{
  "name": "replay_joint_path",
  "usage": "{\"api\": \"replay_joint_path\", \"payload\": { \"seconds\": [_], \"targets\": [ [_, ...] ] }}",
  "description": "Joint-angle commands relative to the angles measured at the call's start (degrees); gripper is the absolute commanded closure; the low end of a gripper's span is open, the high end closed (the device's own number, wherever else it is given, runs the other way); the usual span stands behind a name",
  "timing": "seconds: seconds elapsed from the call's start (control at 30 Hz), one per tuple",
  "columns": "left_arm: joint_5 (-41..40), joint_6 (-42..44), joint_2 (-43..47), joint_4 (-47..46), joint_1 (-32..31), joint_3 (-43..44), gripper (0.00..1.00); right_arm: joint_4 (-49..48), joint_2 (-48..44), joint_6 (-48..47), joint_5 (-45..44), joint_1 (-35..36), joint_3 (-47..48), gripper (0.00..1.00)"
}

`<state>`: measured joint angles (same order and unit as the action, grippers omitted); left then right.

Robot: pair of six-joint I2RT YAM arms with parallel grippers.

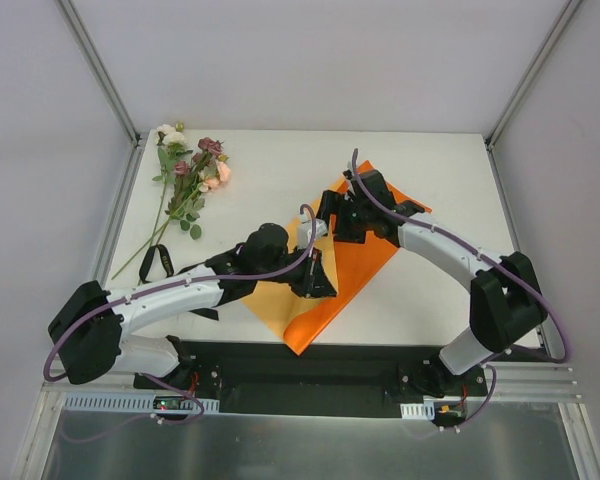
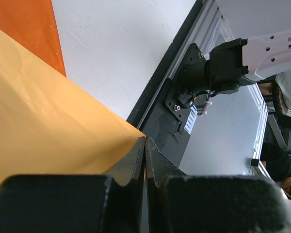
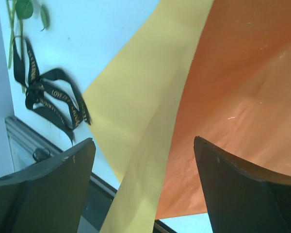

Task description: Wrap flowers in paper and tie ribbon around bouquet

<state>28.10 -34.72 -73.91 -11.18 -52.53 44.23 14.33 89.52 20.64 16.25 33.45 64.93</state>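
Tally: one paper (image 1: 365,262) sheet, one bunch of flowers (image 1: 192,172), one ribbon (image 1: 160,260), two tools. The paper lies mid-surface (image 1: 430,160), orange face up, w/ its left part folded over so the pale yellow underside shows. The flowers lie at the far-left corner, blooms away from the arms, stems pointing near-left. The ribbon sits in a loose heap just beside the stem ends, almost touching the paper.

The left tool (image 1: 318,272) is at the folded flap. The right tool (image 1: 332,215) hovers over the sheet's far part, near the left one.

The top view gives us the whole layout but not the jaws. The left wrist view does: fingers pressed together, the yellow flap's edge running in btwn the tips, so we read it as pinching the paper. It also shows the right arm's base (image 2: 218,68) beyond. The right wrist view shows its fingers spread wide w/ nothing btwn them, yellow and orange faces below. Only here can we see gold lettering on the ribbon.
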Motion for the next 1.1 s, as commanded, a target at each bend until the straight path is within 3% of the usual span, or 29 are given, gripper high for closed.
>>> {"api": "replay_joint_path", "payload": {
  "seconds": [0.0,0.13,0.17,0.27,0.43,0.5,0.6,0.63,0.7,0.73,0.77,0.9,0.93,1.0,1.07],
  "targets": [
    [0.9,1.9,2.1,0.0,-0.2,0.7,1.0,0.8,0.6,3.9,-8.3,1.6,1.9,0.28],
    [0.8,2.0,3.6,1.2,-0.3,0.9,1.0,-0.4,0.7,4.5,-12.2,2.6,1.3,0.59],
    [0.4,2.5,4.0,2.2,-0.2,0.9,1.0,-0.3,0.7,4.1,-13.0,2.5,1.5,0.75],
    [-2.8,4.3,5.4,4.3,-0.1,1.3,1.0,2.3,1.0,1.4,-13.4,0.7,5.3,0.99],
    [-6.9,4.8,4.0,7.3,3.6,4.2,1.0,4.4,-2.1,2.3,-13.5,-8.0,7.9,0.99],
    [-6.7,4.6,0.8,8.3,6.3,8.0,1.0,5.1,-7.8,3.3,-15.9,-11.6,5.7,0.99],
    [-7.9,4.2,-3.5,10.1,12.1,13.9,1.0,4.8,-18.8,5.6,-29.6,-12.6,-0.5,0.99],
    [-8.1,4.9,-4.7,11.5,13.7,16.0,0.96,4.1,-21.1,7.5,-31.4,-12.5,-2.2,0.98],
    [-8.3,7.4,-7.4,14.6,14.3,22.5,0.8,0.4,-26.2,9.9,-35.5,-11.2,-7.8,0.99],
    [-7.2,8.0,-8.0,15.2,14.6,24.2,0.61,-0.8,-27.3,11.5,-37.6,-10.3,-9.2,0.98],
    [-6.7,8.6,-8.1,15.3,14.7,26.3,0.52,-2.4,-28.1,12.5,-40.1,-9.3,-10.7,0.99],
    [-3.5,8.5,-4.7,15.7,14.7,25.2,0.3,-12.2,-30.9,17.2,-47.6,-5.1,-18.9,0.99],
    [-2.5,8.6,-3.6,15.8,14.7,24.2,0.16,-14.0,-31.7,17.9,-48.1,-4.6,-21.9,0.99],
    [-0.9,8.5,-0.2,16.2,14.7,20.5,0.13,-16.8,-32.3,18.6,-51.1,-2.8,-23.6,0.99],
    [0.4,7.5,2.2,16.8,14.7,16.0,0.16,-11.4,-35.3,21.5,-55.7,-1.6,-25.4,0.99]
  ]
}}
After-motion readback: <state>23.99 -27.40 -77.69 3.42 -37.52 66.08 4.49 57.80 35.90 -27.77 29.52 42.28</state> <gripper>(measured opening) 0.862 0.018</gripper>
